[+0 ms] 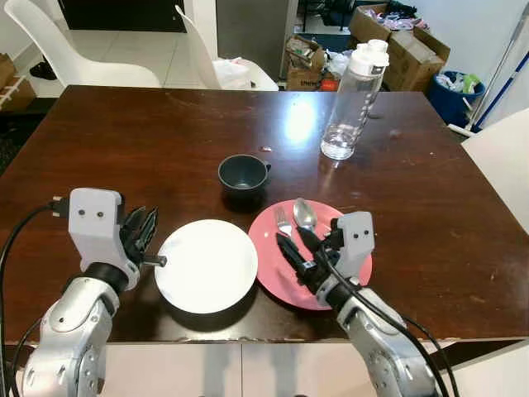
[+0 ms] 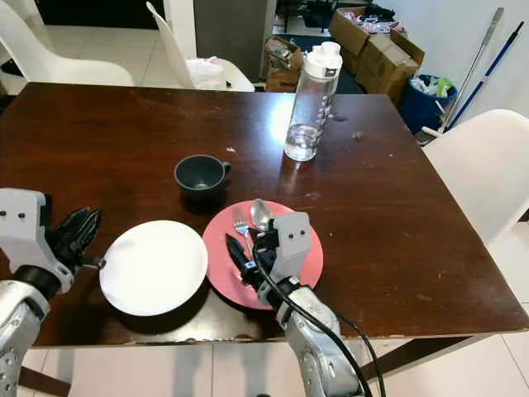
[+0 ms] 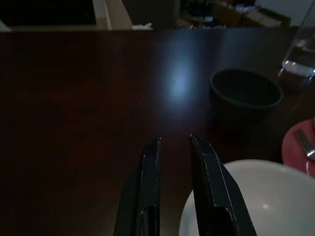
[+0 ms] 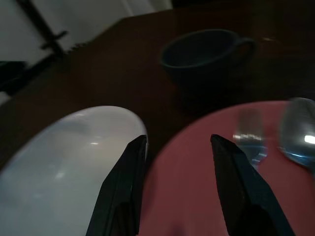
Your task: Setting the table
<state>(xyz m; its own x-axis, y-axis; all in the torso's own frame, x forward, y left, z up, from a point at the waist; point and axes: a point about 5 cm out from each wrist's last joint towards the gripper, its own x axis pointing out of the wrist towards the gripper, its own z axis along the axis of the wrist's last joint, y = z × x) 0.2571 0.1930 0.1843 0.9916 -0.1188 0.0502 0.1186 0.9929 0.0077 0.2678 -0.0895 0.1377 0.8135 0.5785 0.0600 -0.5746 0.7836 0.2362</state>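
**Right gripper poised over the cutlery on the red plate**

As the head views showed, the right gripper (image 1: 296,246) hovered low over the red plate (image 1: 354,285), its two black fingers spread moderately and holding nothing. A fork (image 1: 283,222) and a spoon (image 1: 305,214) lay side by side on the far part of that plate, just beyond the fingertips. To the plate's left stood a white bowl (image 1: 207,265), the two rims touching or nearly so. A dark cup (image 1: 243,174) sat behind both, and a clear water bottle (image 1: 354,101) stood farther back on the brown table (image 1: 124,149). The left gripper (image 1: 140,227) rested just beside the bowl's left rim, fingers at a narrow gap with nothing between them.

The step in hand appeared to be lifting a piece of cutlery off the plate. To do it well, the right gripper would need to advance a little, straddle one handle only, and close across its width, since the fork and spoon lay close together. Thin metal on a smooth plate was likely to slide, so a low, level approach seemed advisable.
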